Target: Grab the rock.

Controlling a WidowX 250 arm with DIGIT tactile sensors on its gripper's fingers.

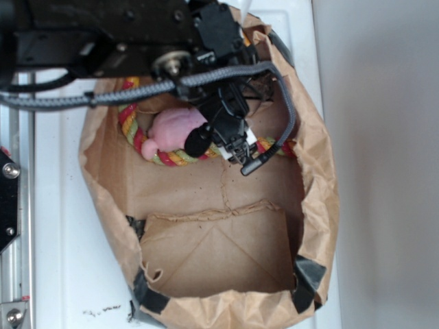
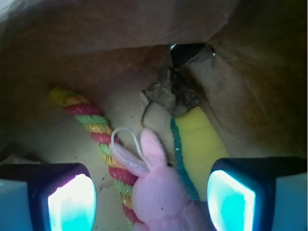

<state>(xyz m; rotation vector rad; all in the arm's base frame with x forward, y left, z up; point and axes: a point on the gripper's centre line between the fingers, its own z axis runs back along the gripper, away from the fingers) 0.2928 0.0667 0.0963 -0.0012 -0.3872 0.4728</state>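
In the wrist view, nearest the lens, the gripper (image 2: 151,202) is seen with its two fingers (image 2: 72,199) spread wide apart at the lower corners, nothing being pinched between them; both are cut off by the bottom edge. Between them the pink plush toy (image 2: 156,195) is found, its lower part lost below the frame, with a pale loop lying over its ear. A multicoloured rope (image 2: 98,132) is laid just beside it on the left, partly covered by the plush. To the right, the yellow-and-green sponge (image 2: 202,142) is seen, its near end hidden behind the right finger. Further off, the rock (image 2: 171,91) is set at the sponge's far end, touching or overlapping it, close to the back wall of the brown paper bag (image 2: 96,33). A dark patch behind the rock cannot be made out clearly.

In the exterior view, the bag (image 1: 315,137) is shown on a white surface (image 1: 55,240), and the gripper (image 1: 236,147) is lowered inside it. The plush (image 1: 175,127) and rope (image 1: 134,137) are partly covered by the black arm (image 1: 123,31); the rock and sponge are hidden entirely.
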